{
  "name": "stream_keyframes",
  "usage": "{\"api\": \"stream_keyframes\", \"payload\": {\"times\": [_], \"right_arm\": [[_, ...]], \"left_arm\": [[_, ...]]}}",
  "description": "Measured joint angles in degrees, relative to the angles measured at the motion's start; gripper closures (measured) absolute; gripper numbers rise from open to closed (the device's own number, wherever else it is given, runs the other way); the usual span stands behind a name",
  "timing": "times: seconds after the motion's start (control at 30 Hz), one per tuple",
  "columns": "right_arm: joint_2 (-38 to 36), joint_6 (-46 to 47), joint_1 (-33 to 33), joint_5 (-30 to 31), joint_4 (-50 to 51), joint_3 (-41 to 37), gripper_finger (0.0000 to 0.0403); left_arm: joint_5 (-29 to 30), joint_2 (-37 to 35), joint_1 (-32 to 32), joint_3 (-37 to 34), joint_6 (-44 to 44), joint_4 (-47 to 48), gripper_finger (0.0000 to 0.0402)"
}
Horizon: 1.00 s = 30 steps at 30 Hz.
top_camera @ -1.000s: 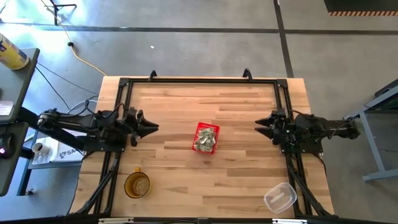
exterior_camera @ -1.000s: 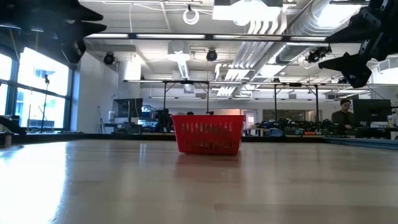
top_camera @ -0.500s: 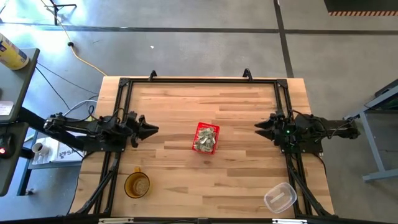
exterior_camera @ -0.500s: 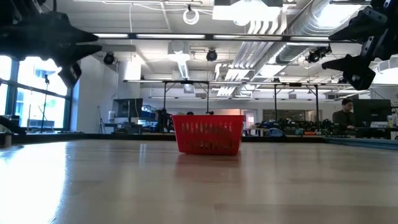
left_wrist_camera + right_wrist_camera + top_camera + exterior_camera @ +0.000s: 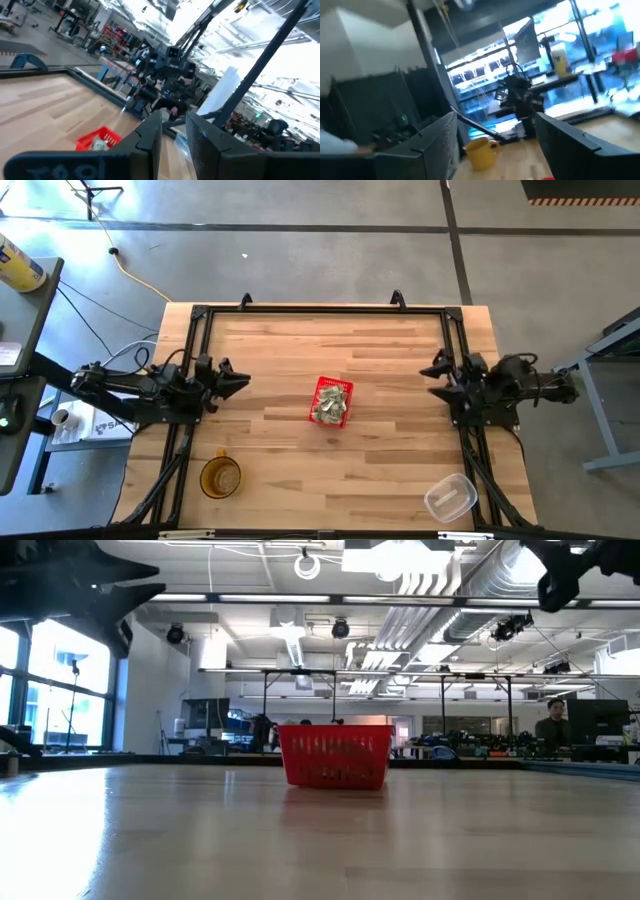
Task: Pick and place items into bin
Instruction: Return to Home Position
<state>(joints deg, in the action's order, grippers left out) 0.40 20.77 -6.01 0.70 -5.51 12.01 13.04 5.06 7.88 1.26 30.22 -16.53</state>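
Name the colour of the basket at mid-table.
The basket is red with perforated sides; clearest in the low view.

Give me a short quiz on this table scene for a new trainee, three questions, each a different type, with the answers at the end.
1. True or false: the red basket sits against an edge of the table.
2. Which stands near the table corner on the right arm's side? A) amber cup B) clear container C) red basket
3. Are the fingers of the right gripper open or shut?
Key: 1 false, it stands mid-table with packets inside; 2 B; 3 open, holding nothing.
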Motion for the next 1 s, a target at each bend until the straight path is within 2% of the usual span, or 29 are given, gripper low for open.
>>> {"api": "stream_keyframes", "payload": {"times": [0.07, 0.13, 0.2, 0.27, 0.37, 0.47, 0.53, 0.57, 0.63, 0.83, 1.0], "right_arm": [[0.00, -3.80, 0.01, 0.44, 0.49, -0.02, 0.0144], [0.00, -5.33, 0.01, 3.62, 2.37, -0.02, 0.0144], [0.00, -0.81, 0.01, 6.77, 3.36, -0.09, 0.0144], [0.00, 0.45, 0.04, 6.74, 3.34, -0.09, 0.0144], [0.02, -8.91, -0.01, -1.64, 3.13, -0.09, 0.0144], [0.02, -12.51, 0.20, -10.29, 2.84, -0.37, 0.0144], [0.00, -12.68, 0.43, -12.11, 2.54, -1.83, 0.0144], [0.00, -12.69, 0.53, -12.21, 2.46, -2.81, 0.0144], [0.00, -12.63, 1.03, -11.60, 1.34, -5.25, 0.0144], [-0.05, -10.16, 3.13, -9.46, -6.96, -11.31, 0.0144], [-0.01, -9.28, 3.93, 1.31, -4.53, -10.84, 0.0144]], "left_arm": [[0.02, 0.02, 0.00, 0.02, 0.01, 0.73, 0.0277], [0.02, 0.09, 0.00, 0.01, 0.02, 1.19, 0.0277], [0.02, 0.02, 0.00, 0.02, 0.00, 1.88, 0.0277], [0.02, 0.07, 0.00, 0.02, 0.00, 2.69, 0.0277], [0.02, 0.07, 0.00, 0.02, 0.00, 4.37, 0.0277], [1.73, 0.11, 0.01, 0.00, -4.57, 4.99, 0.0277], [1.38, 0.07, 0.00, 0.00, -9.93, 4.12, 0.0277], [-0.59, 0.07, 0.00, 0.02, -13.68, 3.33, 0.0277], [-4.78, 0.04, 0.00, 0.02, -18.98, 2.39, 0.0277], [-8.16, 0.07, 0.06, 0.02, -20.86, 3.37, 0.0277], [-8.15, 0.07, 0.02, 0.02, -20.94, 4.21, 0.0277]]}}
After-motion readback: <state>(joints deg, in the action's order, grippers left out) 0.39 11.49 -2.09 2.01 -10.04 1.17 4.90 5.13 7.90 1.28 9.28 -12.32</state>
